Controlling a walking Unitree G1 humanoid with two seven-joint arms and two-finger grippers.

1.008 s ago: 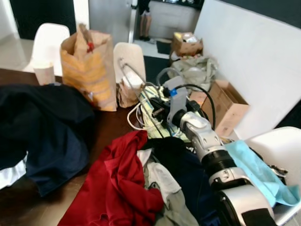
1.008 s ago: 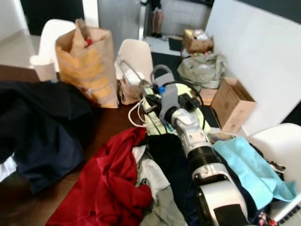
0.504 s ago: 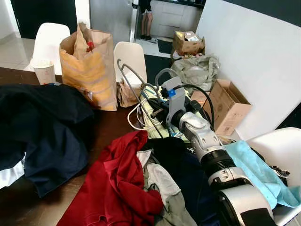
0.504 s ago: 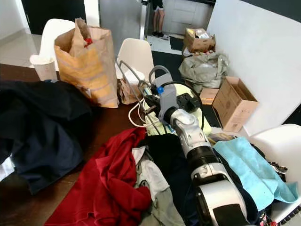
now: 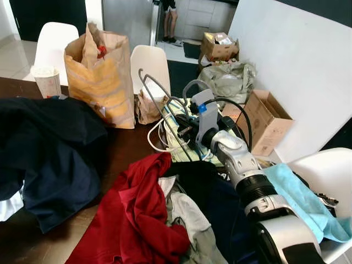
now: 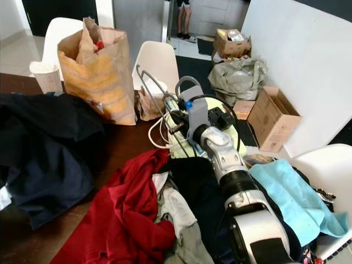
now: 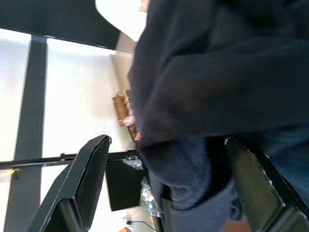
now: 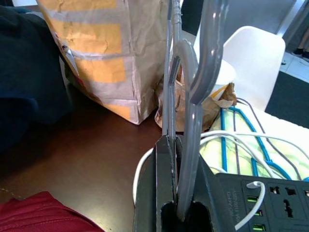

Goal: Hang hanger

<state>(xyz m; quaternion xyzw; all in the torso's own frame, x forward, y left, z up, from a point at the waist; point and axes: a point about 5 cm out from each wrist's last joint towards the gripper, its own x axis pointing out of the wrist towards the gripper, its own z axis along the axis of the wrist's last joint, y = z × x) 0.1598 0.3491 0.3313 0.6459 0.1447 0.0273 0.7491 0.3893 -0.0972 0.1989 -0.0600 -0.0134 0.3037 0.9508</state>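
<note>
A brown paper bag [image 5: 102, 77] stands on the dark counter [image 5: 129, 146], with a small crumpled bag [image 5: 147, 108] beside it and a paper cup [image 5: 47, 81] further left. Heaps of clothing crowd the near side: a navy garment [image 5: 49, 148], a red one [image 5: 140, 212]. The right claw [image 8: 173, 145] reaches over the clothes, its fingers clamped tight on a grey hanger [image 5: 159, 104] raised above the counter. The right wrist view shows a power strip [image 8: 260, 193], white cable [image 8: 145, 164] and blue hangers [image 8: 246, 145] lying there. The left claw [image 7: 169, 188] is spread wide, with dark cloth [image 7: 212, 96] close before it. A cardboard box [image 5: 267, 124] sits on the floor.
</note>
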